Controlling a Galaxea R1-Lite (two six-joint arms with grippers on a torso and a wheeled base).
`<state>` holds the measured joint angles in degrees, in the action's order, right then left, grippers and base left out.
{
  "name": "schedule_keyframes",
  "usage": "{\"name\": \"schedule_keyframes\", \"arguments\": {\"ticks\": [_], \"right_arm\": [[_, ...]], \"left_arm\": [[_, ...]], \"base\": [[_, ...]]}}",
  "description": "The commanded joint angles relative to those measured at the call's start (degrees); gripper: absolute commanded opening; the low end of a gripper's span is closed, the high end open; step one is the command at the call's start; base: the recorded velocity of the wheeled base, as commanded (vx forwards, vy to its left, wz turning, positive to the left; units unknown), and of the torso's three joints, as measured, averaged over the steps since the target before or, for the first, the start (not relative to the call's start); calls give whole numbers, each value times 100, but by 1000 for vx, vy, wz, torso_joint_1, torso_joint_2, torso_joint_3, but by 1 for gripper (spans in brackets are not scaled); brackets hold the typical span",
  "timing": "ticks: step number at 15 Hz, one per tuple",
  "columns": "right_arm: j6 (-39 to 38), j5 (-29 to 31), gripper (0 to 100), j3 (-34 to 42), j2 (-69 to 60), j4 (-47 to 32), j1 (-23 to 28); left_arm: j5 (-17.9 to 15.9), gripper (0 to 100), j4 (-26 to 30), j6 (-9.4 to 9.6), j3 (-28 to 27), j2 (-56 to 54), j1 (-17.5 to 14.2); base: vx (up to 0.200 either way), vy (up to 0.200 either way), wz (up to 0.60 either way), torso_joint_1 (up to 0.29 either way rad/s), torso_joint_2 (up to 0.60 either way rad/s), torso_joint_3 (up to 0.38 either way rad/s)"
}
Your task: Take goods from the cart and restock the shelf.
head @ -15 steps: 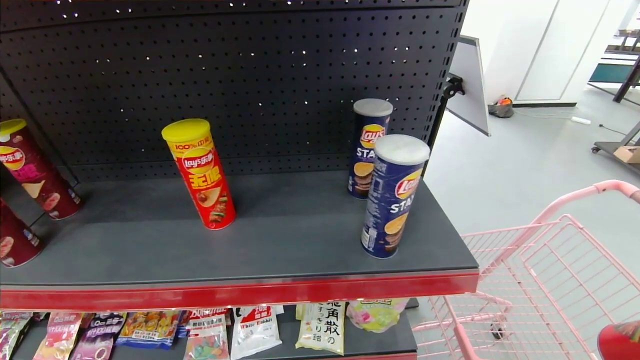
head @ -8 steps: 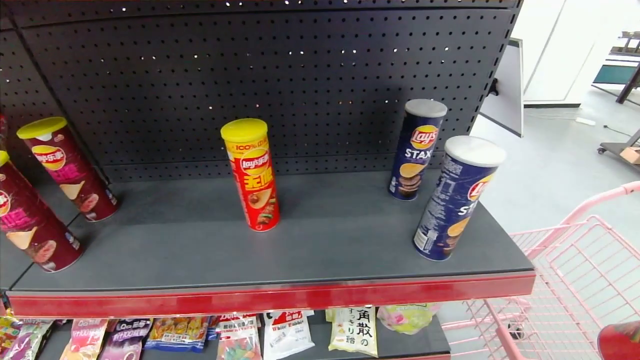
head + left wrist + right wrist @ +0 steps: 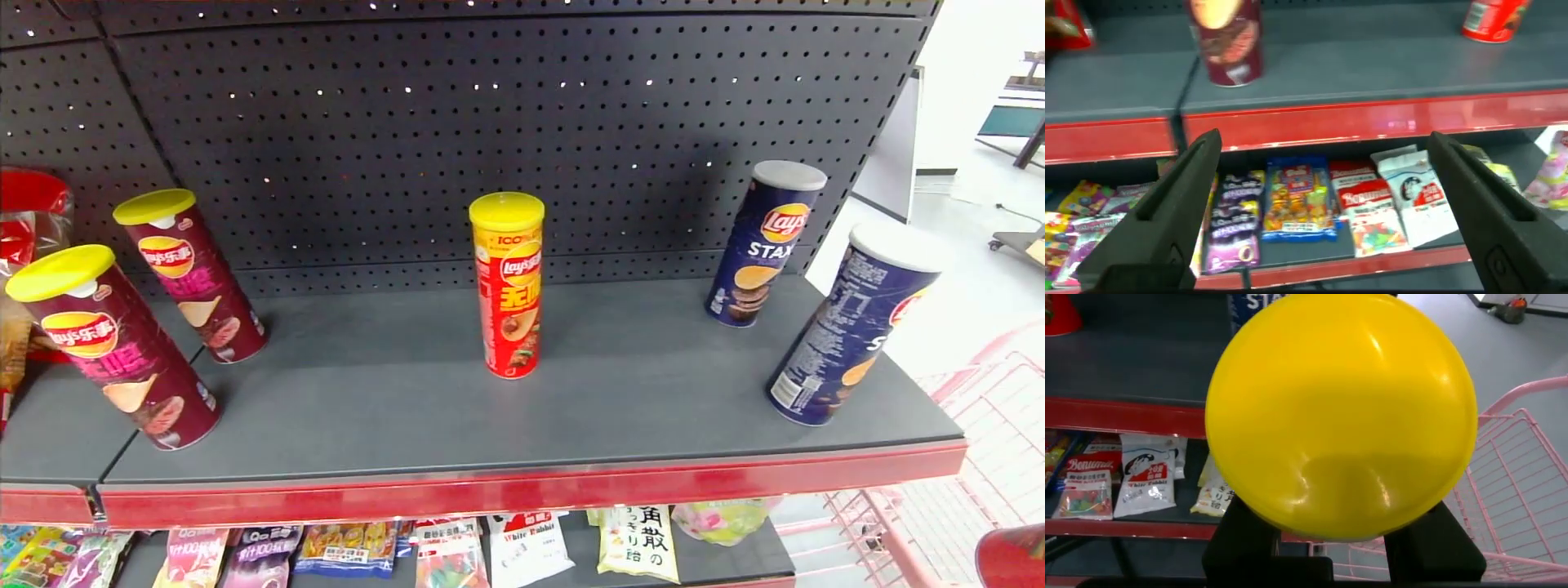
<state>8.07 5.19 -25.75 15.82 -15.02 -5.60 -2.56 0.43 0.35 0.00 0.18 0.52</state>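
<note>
— Grippers?
— We find the left gripper (image 3: 1323, 143) spread, before the red-edged grey metal shelf (image 3: 1372, 122). The right gripper (image 3: 1343, 547) pinches a red cylindrical chip can with yellow lid (image 3: 1339, 416), beside the pink wire cart (image 3: 1527, 498), off the shelf's right front corner.

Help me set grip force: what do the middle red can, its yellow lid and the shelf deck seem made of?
Red can: probably a cardboard tube with glossy printed wrap; straight sides, soft sheen.
Yellow lid: likely smooth plastic; its rim overhangs the tube.
Shelf deck: seemingly matt dark-grey painted metal, flat and even, though a liner is possible.
</note>
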Motion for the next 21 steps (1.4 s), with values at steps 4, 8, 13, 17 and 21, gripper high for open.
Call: {"name": "schedule_keyframes", "arguments": {"ticks": [4,8,13,17,21], "right_arm": [[10,-1,0,-1,8,-1,6],[19,-1,0,114,-176,-10,6],[28,-18,0,237,-492,25,-3],[125,-27,0,465,-967,8,15],[133,-168,0,509,-906,17,-38]], "left_arm": [[1,100,1,9,0,8,0],[1,100,1,0,0,8,0],[1,100,10,-9,0,131,27],[-579,100,-8,571,-26,289,106],[-605,100,-60,554,-9,281,106]], "base": [[0,150,0,-1,3,2],[0,0,0,0,0,0],[0,0,0,0,0,0],[0,0,0,0,0,0],[0,0,0,0,0,0]]}}
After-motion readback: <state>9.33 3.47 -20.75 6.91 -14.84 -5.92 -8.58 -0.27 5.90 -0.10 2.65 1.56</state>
